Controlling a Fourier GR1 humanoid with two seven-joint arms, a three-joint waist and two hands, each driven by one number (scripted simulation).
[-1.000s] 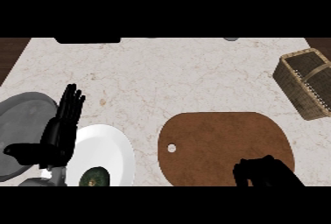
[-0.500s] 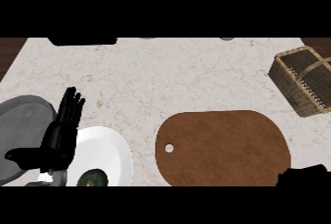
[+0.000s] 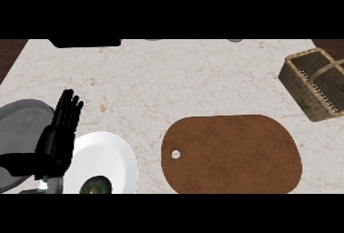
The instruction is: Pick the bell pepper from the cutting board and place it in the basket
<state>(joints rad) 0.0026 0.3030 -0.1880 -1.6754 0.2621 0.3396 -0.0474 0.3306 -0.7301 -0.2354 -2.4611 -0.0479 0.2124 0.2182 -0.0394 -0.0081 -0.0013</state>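
Observation:
The brown cutting board (image 3: 232,154) lies bare at the lower right of the counter; no bell pepper shows on it or anywhere in the head view. The wicker basket (image 3: 316,84) stands at the right edge, partly cut off. My left hand (image 3: 57,139) rests open at the lower left, fingers straight and pointing up, beside a white plate. My right hand does not show in the view.
A white plate (image 3: 111,159) at the lower left holds a dark green round item (image 3: 96,185) near its bottom rim. A grey round dish (image 3: 23,120) sits behind my left hand. A black object (image 3: 86,43) lies at the counter's far edge.
My right hand, low over the board's right corner a second ago, slid off the bottom right and is gone from view. The left hand shifted slightly to the left.

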